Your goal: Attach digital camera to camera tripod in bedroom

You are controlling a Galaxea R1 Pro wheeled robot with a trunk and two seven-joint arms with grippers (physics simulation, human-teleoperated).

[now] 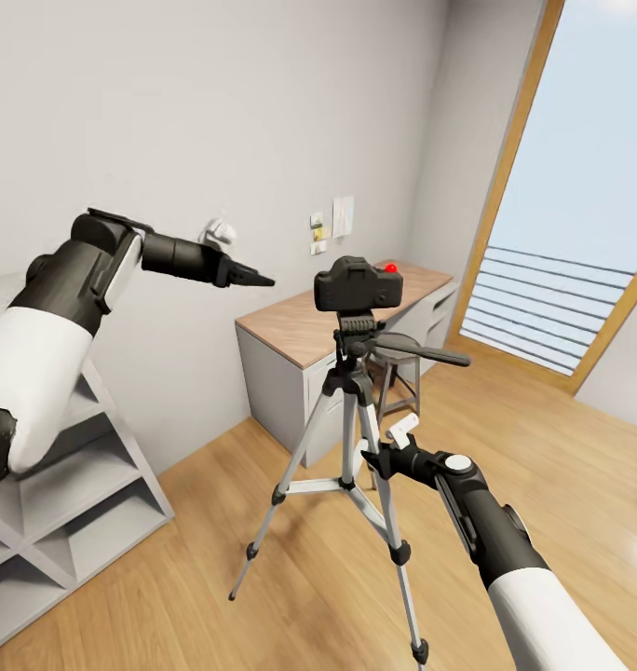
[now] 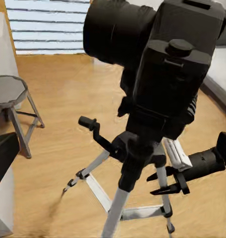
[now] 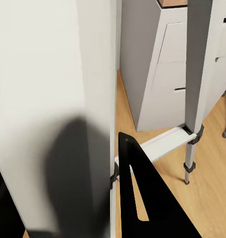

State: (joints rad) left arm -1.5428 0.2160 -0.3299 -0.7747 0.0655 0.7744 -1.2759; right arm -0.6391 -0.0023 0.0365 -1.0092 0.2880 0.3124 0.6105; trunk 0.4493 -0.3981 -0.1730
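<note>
The black digital camera sits upright on the head of the camera tripod, whose silver legs are spread on the wood floor. The black pan handle sticks out to the right. My left gripper hovers left of the camera, apart from it and open. In the left wrist view the camera looms close, lens toward the window. My right gripper is low at a tripod leg, with one finger against it. In the left wrist view the right gripper straddles that leg.
A wood-topped grey desk stands behind the tripod against the wall, with a small red object on it. A stool is beside the desk. A white shelf unit is at the left. The tall window is at the right.
</note>
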